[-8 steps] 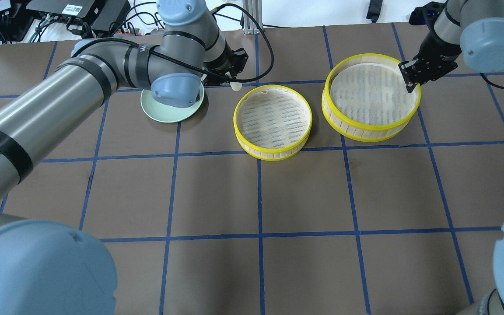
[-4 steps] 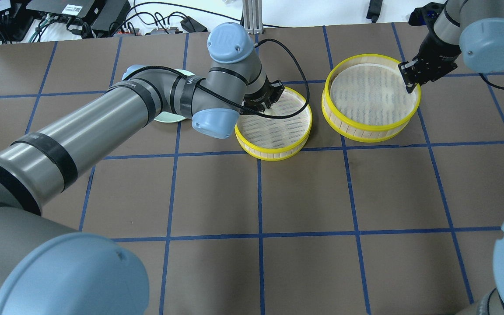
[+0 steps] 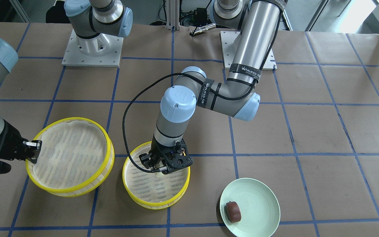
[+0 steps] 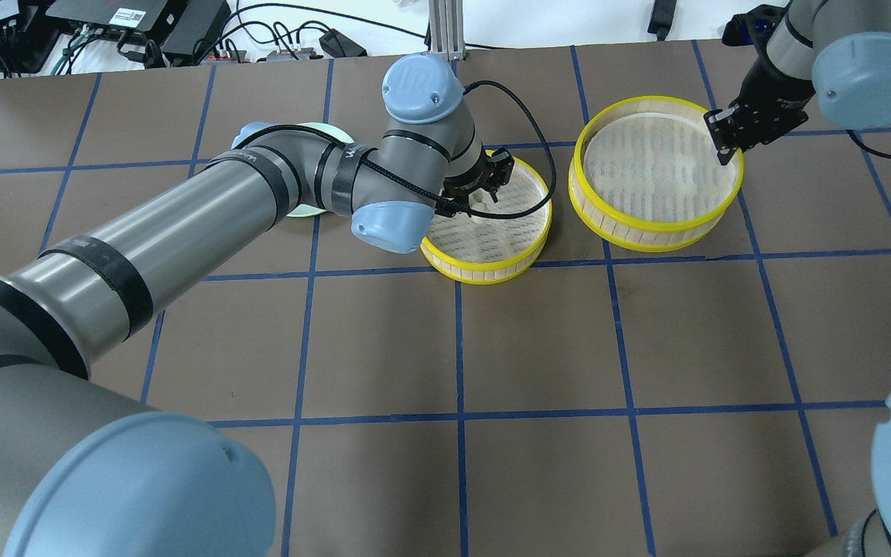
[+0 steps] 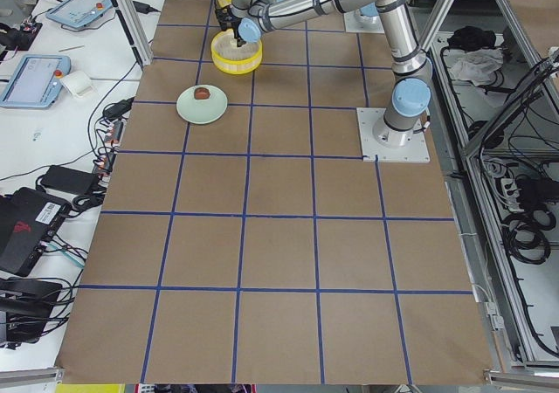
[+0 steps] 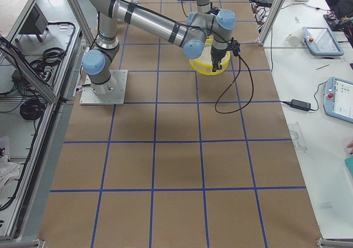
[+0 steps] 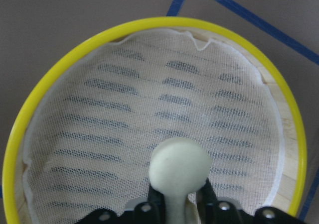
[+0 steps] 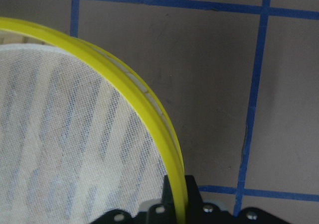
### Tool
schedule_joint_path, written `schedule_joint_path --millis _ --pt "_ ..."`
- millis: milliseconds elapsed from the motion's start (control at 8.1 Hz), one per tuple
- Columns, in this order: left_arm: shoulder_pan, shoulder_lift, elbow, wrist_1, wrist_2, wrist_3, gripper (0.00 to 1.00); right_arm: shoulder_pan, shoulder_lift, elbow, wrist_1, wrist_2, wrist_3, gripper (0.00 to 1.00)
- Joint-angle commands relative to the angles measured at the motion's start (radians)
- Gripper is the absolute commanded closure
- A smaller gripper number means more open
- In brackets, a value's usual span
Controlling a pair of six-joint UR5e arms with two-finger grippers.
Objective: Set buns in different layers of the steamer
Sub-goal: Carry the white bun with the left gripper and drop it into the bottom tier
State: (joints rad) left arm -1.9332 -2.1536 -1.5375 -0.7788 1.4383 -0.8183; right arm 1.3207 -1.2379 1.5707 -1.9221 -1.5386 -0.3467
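1. Our left hand [image 3: 161, 168] pinches the cream bun [image 7: 179, 170] above the smaller tray [image 4: 484, 268].
2. We judge it soft, light; hold its sides gently.
3. Our right hand [image 4: 724, 152] clamps the larger tray [image 4: 650, 229] by its rim.

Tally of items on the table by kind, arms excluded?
Buns: 2 (white bun, brown bun)
Trays: 2 (small tray, big tray)
Plate: 1
Total: 5
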Motion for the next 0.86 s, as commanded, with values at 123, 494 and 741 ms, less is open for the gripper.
schedule_joint_path --millis 123,494,741 --pt "-0.001 0.030 0.002 -0.013 -0.001 0.001 0.00 0.000 0.000 0.000 0.000 0.000 0.000 1.00" --pt "0.020 0.101 0.010 -0.126 0.014 0.049 0.00 0.000 0.000 0.000 0.006 0.002 0.003 1.00" --pt "0.098 0.136 0.008 -0.192 0.098 0.193 0.00 0.011 -0.009 0.000 0.012 0.002 0.055 1.00"
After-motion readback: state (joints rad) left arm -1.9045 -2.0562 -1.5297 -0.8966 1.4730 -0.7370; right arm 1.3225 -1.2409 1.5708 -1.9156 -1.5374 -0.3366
